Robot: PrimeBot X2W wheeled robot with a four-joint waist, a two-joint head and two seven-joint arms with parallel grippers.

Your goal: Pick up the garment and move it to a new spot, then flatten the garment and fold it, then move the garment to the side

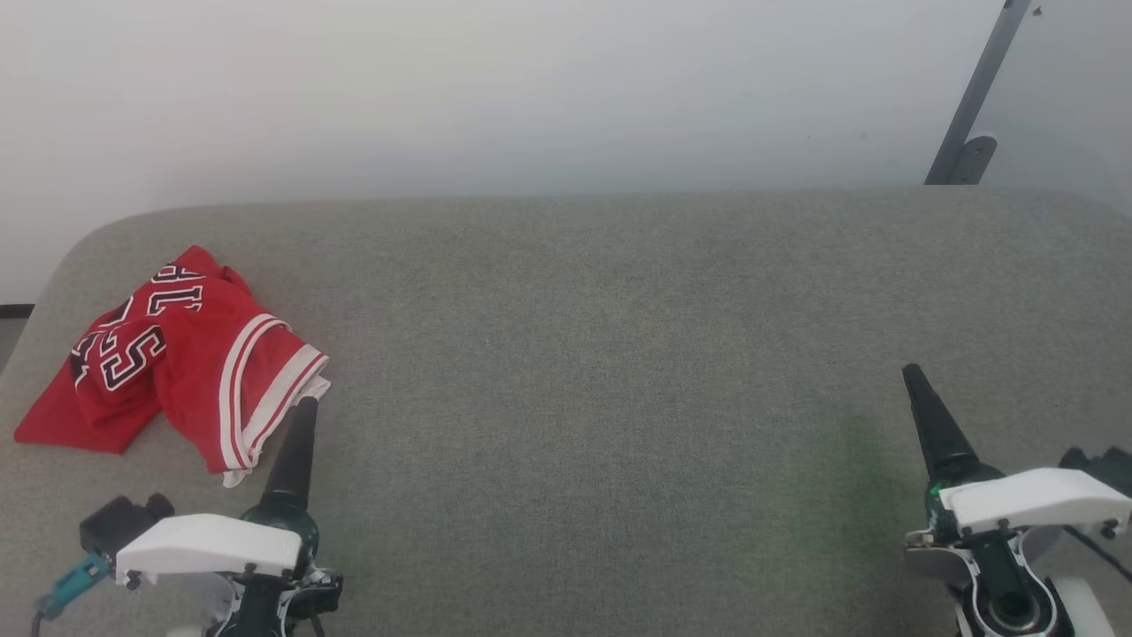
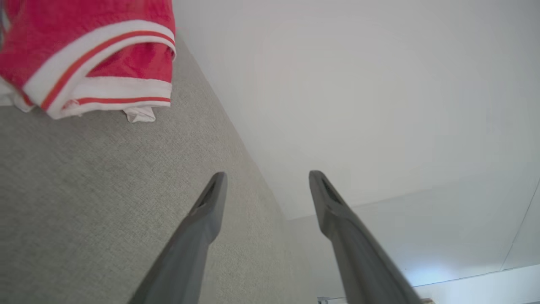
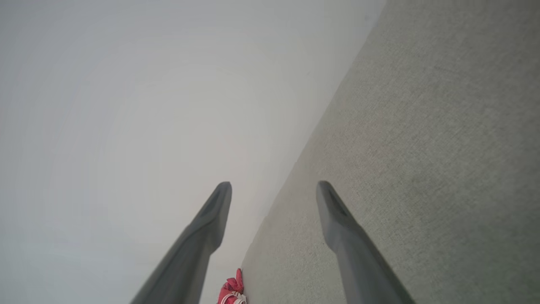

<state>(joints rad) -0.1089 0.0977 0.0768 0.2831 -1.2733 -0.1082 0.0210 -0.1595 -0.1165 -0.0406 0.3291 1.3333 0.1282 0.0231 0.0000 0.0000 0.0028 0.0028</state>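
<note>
The garment [image 1: 177,354] is a red jersey with white-and-red striped trim and black letters, lying crumpled at the far left of the grey fabric surface [image 1: 601,372]. My left gripper [image 1: 305,405] sits just to the right of the garment's trimmed edge, its dark fingers pointing up the head view. In the left wrist view that gripper [image 2: 266,179] stands open and empty, with the garment [image 2: 84,50] at the upper left. My right gripper [image 1: 911,372] is far off at the lower right, and it [image 3: 274,188] is open with nothing between its fingers. A small red bit of the garment [image 3: 231,291] appears far away.
A pale wall [image 1: 531,88] rises behind the surface. A grey metal bar [image 1: 973,106] leans at the back right. The surface's rounded left edge [image 1: 53,283] lies close to the garment.
</note>
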